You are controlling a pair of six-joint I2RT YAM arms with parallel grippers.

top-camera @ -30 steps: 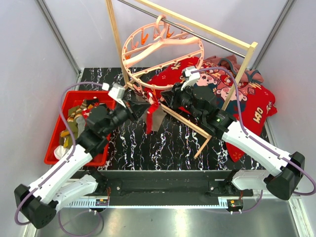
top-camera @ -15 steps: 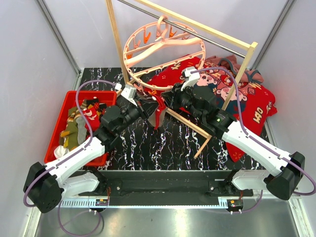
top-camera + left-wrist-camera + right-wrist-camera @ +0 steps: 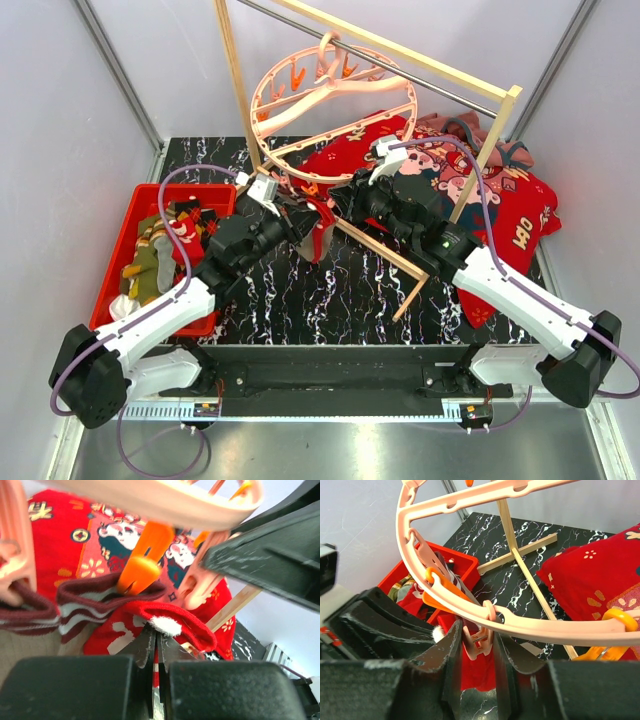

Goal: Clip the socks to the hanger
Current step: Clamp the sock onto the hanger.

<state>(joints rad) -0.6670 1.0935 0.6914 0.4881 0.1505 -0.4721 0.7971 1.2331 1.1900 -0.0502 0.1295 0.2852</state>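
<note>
My left gripper [image 3: 306, 222] is shut on a red sock with white pattern [image 3: 320, 232] and holds it up under the near rim of the salmon-pink ring hanger [image 3: 330, 100]. In the left wrist view the sock [image 3: 165, 617] sits pinched between the jaws, just below an orange clip [image 3: 142, 570] and a pink clip [image 3: 197, 587]. A maroon striped sock [image 3: 80, 605] hangs beside it. My right gripper [image 3: 479, 630] is shut on a pink clip [image 3: 481, 635] under the ring [image 3: 545, 627], with the red sock [image 3: 480, 670] right below it. More socks [image 3: 150, 255] lie in the bin.
A red bin [image 3: 112, 290] stands at the left. The pale wooden rack frame [image 3: 400, 262] straddles the marble table, its bar carrying the hanger's hook. A big red cartoon-printed cloth [image 3: 500, 200] lies at the back right behind my right arm.
My left arm has swung right and up, and now holds the red sock under the clip that my right gripper holds. The right arm has barely moved.
</note>
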